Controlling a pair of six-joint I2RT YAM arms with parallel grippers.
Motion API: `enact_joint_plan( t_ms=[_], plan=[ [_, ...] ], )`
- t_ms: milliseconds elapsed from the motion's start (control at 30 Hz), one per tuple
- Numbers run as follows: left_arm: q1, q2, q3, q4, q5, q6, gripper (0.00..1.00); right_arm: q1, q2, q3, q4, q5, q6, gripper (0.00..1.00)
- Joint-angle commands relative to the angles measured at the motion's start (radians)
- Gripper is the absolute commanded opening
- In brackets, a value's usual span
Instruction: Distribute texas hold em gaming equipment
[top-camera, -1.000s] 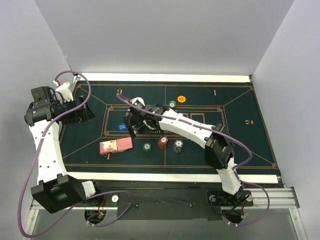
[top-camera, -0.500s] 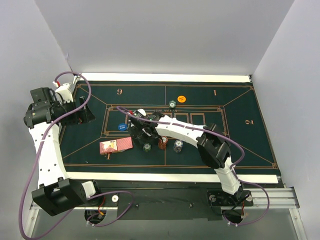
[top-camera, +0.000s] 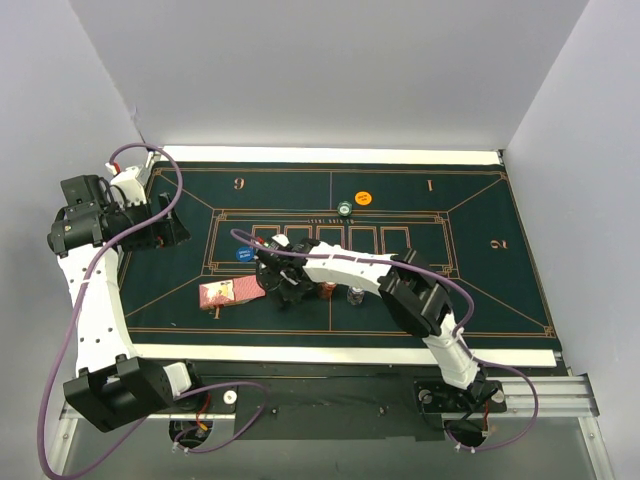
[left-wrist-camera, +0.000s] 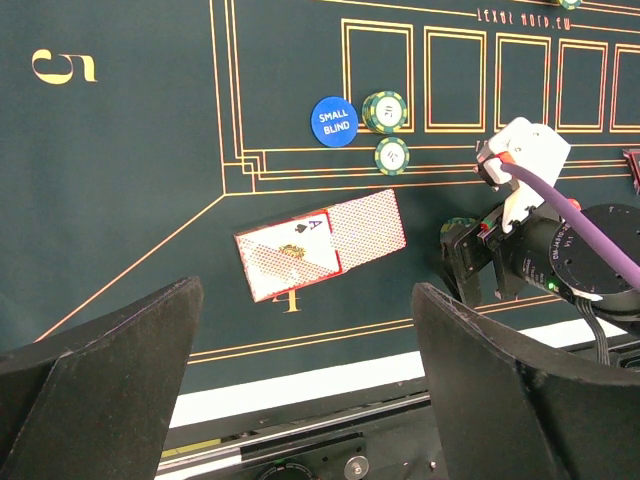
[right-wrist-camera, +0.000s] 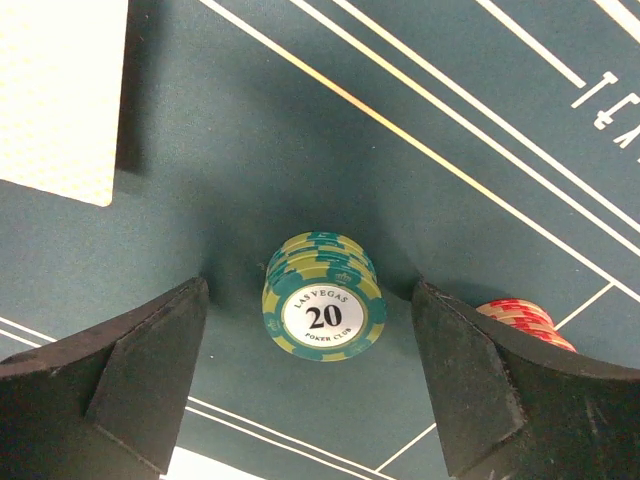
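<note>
We have the right gripper (right-wrist-camera: 310, 300) spread around the green chip stack (right-wrist-camera: 322, 318) to pinch it; the left gripper (left-wrist-camera: 307, 295) is also spread.

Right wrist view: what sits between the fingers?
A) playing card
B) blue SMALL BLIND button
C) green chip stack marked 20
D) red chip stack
C: the green chip stack, its top chip reading 20, stands centred in the open right gripper with a gap on each side. The red chip stack only peeks out beyond one finger.
</note>
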Motion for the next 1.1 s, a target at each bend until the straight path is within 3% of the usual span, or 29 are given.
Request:
enact_joint_plan(
  t_ms=[0, 167, 933, 1067],
  plan=[
    [0.007, -0.007, 0.027, -0.004, 0.0, 0.015, 0.97, 0.004, 0.013, -0.007, -0.01, 0.0, 0.02, 0.76],
    [0.009, -0.003, 0.017, 0.002, 0.003, 0.011, 0.97, 0.004, 0.024, -0.008, -0.005, -0.006, 0.017, 0.71],
    [0.008, -0.012, -0.024, 0.036, -0.016, 0.017, 0.97, 0.001, 0.033, 0.082, -0.112, -0.008, -0.002, 0.24],
    [0.009, -0.015, -0.022, 0.036, -0.019, 0.017, 0.97, 0.003, 0.017, 0.13, -0.135, 0.002, -0.006, 0.2]
  ],
)
